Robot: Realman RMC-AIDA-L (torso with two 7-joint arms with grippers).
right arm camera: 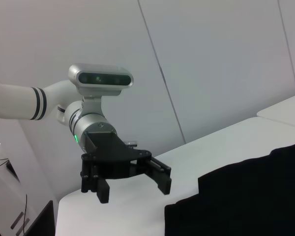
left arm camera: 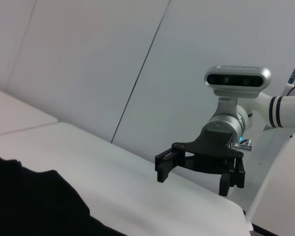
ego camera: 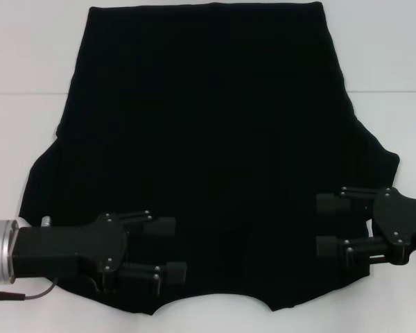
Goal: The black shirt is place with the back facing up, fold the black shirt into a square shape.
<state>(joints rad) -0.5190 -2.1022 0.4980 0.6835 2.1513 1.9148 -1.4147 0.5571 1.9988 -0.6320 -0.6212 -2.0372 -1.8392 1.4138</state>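
Black shirt (ego camera: 208,152) lies spread flat on the white table (ego camera: 28,55), filling most of the head view; curved neckline at the near edge, toward the robot, straight hem at the far edge, so its long axis runs away from the robot. A sleeve bulges out to each side about midway down. Left gripper (ego camera: 168,250) hovers well above the near-left part of the cloth, fingers pointing inward toward the shirt's centre line; right gripper (ego camera: 329,225) mirrors it over the near-right part, also pointing inward. Both sets of fingers stand parted with clear daylight between them, and nothing is held in either — the right wrist view shows the left gripper (right arm camera: 132,183) spread wide and empty above the table, and the left wrist view shows the right gripper (left arm camera: 194,178) likewise. The fingertips do not touch the fabric. Key relation: each gripper is inboard of its own shoulder and sleeve, so the cloth edge nearest each one lies outward and toward the robot, not ahead of the fingers. Left arm is nearer the left shoulder corner, right arm nearer the right. Judgement — the fold looks not yet begun; a first grasp likely calls for each gripper to reach the edge on its own side.
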